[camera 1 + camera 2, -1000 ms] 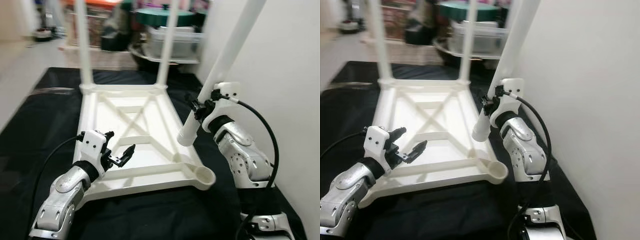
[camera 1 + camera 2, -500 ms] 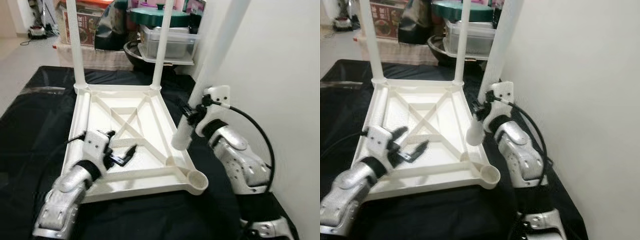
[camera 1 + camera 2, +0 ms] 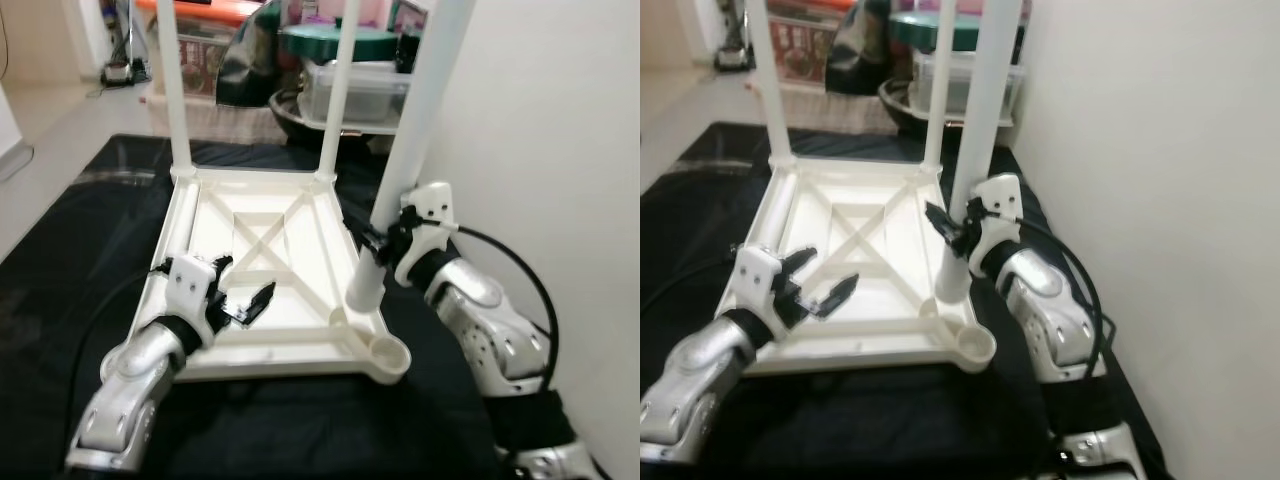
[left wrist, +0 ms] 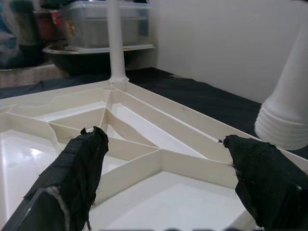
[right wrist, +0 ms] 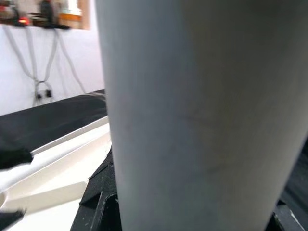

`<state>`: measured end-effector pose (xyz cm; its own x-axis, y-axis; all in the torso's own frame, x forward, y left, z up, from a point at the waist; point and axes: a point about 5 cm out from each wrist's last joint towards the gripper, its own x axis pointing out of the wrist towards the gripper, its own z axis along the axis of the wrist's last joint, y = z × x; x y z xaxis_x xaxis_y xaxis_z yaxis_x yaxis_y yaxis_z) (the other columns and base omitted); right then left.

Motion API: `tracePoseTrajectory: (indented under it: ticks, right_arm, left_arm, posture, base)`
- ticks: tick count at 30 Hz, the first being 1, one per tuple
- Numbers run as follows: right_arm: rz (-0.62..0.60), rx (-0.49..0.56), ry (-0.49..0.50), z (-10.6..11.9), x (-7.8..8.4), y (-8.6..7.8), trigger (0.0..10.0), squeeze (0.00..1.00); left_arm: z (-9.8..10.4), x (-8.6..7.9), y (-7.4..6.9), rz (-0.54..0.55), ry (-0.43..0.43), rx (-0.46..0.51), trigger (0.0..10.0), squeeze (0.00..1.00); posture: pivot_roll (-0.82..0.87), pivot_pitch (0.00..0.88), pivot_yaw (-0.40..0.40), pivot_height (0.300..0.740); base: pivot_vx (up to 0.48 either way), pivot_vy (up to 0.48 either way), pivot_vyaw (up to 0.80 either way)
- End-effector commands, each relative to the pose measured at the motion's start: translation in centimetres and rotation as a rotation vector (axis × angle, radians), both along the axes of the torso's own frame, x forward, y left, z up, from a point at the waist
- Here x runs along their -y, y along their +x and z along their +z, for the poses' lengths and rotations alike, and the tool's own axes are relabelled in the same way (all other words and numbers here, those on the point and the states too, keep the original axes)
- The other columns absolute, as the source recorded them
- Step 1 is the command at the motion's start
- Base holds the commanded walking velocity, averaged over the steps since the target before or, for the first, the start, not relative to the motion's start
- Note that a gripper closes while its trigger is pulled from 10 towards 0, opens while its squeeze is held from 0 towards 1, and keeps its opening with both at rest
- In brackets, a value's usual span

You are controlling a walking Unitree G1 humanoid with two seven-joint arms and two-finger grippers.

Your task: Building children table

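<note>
Right gripper [image 3: 385, 240] clamped on a loose white table leg [image 3: 415, 130], gripping low on the tube, just above its ribbed lower end. Leg tilted, lower end hanging above the right rim of the upturned white tabletop [image 3: 290, 340], near the open round corner socket [image 3: 387, 352] at the near right corner but not in it. Left gripper [image 3: 243, 290] with fingers spread apart and holding nothing, hovering over the near left part of the tabletop's ribbed underside, black fingers [image 4: 79, 166] poised above the crossing stiffening ribs. Two legs already standing upright in the far corners: far left leg [image 3: 173, 85] and far right leg [image 3: 335, 90]. Tabletop lying upside down on a black mat [image 3: 90, 230] spread on the table. Plain white wall [image 3: 540, 150] close along the right side. Beyond the mat, a clear plastic storage box [image 3: 355, 90] and other household clutter, too blurred to tell apart.
</note>
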<state>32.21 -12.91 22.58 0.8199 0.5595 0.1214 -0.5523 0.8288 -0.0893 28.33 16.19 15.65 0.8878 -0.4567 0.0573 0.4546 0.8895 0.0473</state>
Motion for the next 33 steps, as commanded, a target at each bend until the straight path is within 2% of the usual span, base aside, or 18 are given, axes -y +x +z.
tracePoseTrajectory:
  ticks: [1, 3, 9, 14, 21, 28, 33]
  right_arm:
    - [-0.015, 0.008, -0.022, -0.1, 0.9, -0.2, 10.0, 0.0]
    - [-0.011, 0.024, -0.066, -0.3, 1.5, -0.3, 10.0, 0.0]
    - [0.019, 0.036, -0.116, -0.6, 1.9, -0.7, 10.0, 0.0]
    - [0.064, 0.031, -0.199, -1.3, 2.6, -1.8, 10.0, 0.0]
    - [0.061, 0.01, -0.181, -1.8, 2.6, -2.6, 10.0, 0.0]
    - [0.05, -0.013, -0.173, -3.3, 2.5, -3.9, 10.0, 0.0]
    - [0.033, -0.031, -0.183, -3.7, 2.9, -4.6, 10.0, 0.0]
  left_arm:
    - [-0.1, 0.1, -0.1, -0.01, -0.012, -0.007, 10.0, 0.0]
    - [-0.1, 0.1, -0.1, -0.012, -0.01, -0.007, 10.0, 0.0]
    - [-0.2, 0.1, 0.0, -0.012, -0.009, -0.009, 10.0, 0.0]
    - [-0.4, -0.1, -0.1, -0.014, -0.005, -0.015, 10.0, 0.0]
    - [-0.5, -0.1, -0.2, -0.016, -0.004, -0.018, 10.0, 0.0]
    - [-0.5, -0.3, -0.1, -0.019, 0.002, -0.022, 10.0, 0.0]
    - [-0.5, -0.4, 0.0, -0.02, 0.003, -0.022, 10.0, 0.0]
  posture:
    - [0.08, 0.0, -0.153, 0.74]
    - [0.08, 0.0, -0.153, 0.74]
    - [0.09, 0.0, -0.153, 0.74]
    - [0.08, 0.0, -0.147, 0.74]
    - [0.08, 0.0, -0.144, 0.74]
    - [0.07, 0.0, -0.128, 0.74]
    - [0.06, 0.0, -0.121, 0.74]
  base:
    - [0.0, 0.0, 0.0]
    - [0.0, 0.0, 0.0]
    - [0.0, 0.0, 0.0]
    - [0.0, 0.0, 0.0]
    - [0.0, 0.0, 0.0]
    - [0.0, 0.0, 0.0]
    - [0.0, 0.0, 0.0]
